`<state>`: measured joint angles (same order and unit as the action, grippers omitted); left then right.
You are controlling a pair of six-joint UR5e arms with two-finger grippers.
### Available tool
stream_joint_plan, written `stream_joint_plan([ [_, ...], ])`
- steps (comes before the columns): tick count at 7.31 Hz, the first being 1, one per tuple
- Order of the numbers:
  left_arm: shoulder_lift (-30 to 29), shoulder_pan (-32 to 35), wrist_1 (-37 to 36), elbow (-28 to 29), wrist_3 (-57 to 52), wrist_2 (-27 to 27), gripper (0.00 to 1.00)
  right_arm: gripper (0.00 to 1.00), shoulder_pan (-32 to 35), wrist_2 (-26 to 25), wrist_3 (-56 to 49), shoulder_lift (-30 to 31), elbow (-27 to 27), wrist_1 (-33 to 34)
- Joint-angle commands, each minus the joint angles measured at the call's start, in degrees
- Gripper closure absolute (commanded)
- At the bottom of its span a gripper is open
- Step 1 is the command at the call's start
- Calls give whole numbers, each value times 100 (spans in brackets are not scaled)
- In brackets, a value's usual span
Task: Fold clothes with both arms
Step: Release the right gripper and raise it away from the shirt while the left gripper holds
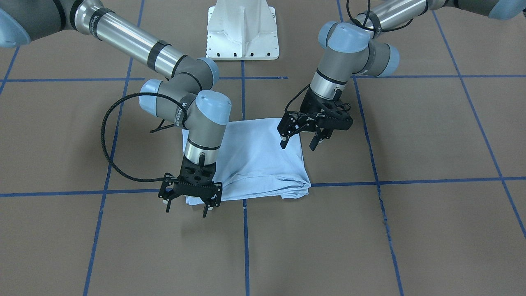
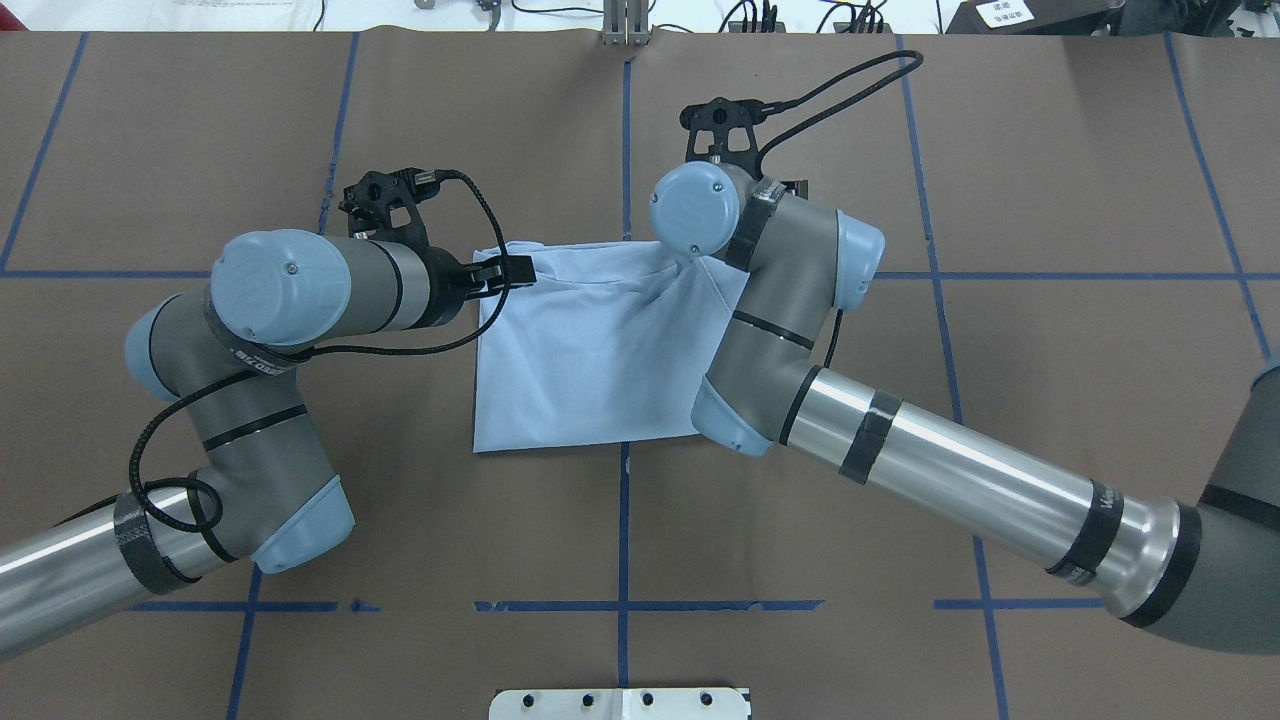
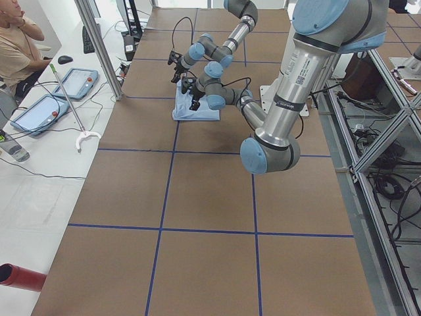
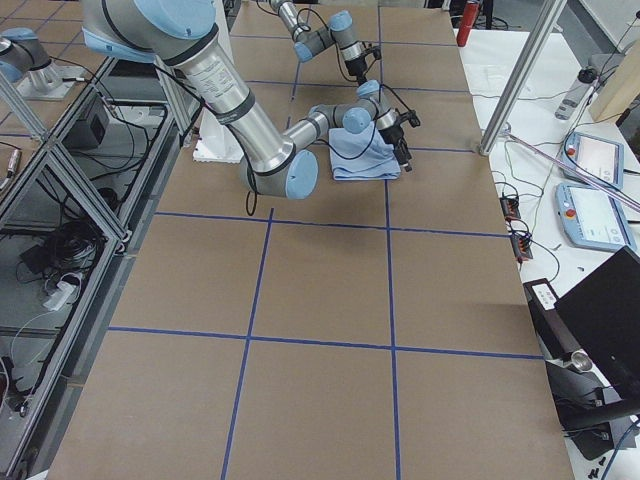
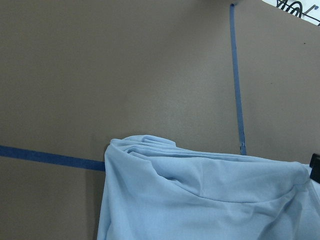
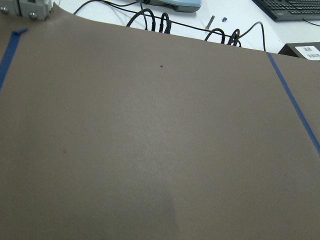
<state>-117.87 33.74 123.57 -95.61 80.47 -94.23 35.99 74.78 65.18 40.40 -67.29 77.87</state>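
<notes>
Centrally, the brown table (image 1: 411, 238) carries the light blue T-shirt (image 1: 254, 160), folded into a rough square (it lies across a blue tape line (image 1: 245, 238)). Both grippers are spread and empty: the left gripper (image 1: 298, 143) over one shirt edge, the right gripper (image 1: 187, 209) at the opposite corner.

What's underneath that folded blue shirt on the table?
The T-shirt lies flat on the brown table. A blue tape line runs in under one edge and comes out at the opposite edge. The stretch between, and anything inside the folds, is covered.
</notes>
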Motion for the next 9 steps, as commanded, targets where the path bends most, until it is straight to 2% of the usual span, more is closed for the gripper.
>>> stream_joint_plan([
  [1, 27, -17, 9, -1, 4, 1, 0, 0, 250, 843, -41, -58, -125, -422],
  [3, -69, -87, 9, 164, 39, 9, 0, 0, 250, 1274, -5, -15, -617, -3],
  [4, -183, -87, 9, 505, 21, 36, 0, 0, 337, 1476, -5, -6, -636, 35],
  [6, -420, -113, -44, 981, -66, 71, 0, 0, 347, 1487, -14, 11, -663, 35],
  [9, -491, -43, -88, 1263, -653, 404, 0, 0, 347, 1487, -14, 82, -680, 9],
])
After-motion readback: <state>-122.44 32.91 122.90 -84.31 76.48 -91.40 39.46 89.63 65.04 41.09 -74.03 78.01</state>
